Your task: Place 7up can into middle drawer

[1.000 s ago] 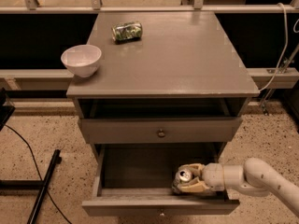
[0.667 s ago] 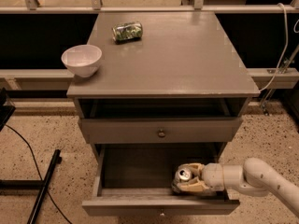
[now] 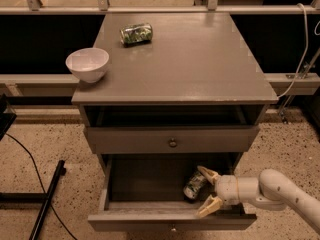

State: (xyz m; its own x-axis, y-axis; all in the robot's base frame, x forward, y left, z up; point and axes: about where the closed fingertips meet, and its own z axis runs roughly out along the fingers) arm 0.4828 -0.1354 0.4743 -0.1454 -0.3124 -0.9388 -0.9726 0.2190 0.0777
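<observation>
The 7up can [image 3: 195,185] is seen tilted on the floor of the middle drawer [image 3: 170,219]. The pincer [image 3: 204,191] is spread open around it, gripping nothing. Only withdrawal is judged to be left.

The scene is lit dimly and warmly from above, and a soft sheen is seen on the cabinet top [image 3: 200,64]. The inside of the middle drawer [image 3: 170,218] is left in deep shadow, so the 7up can [image 3: 194,185] is only faintly made out, perhaps tilted. The gripper [image 3: 199,192], fingers spread, is caught pale at the drawer's right front.
</observation>
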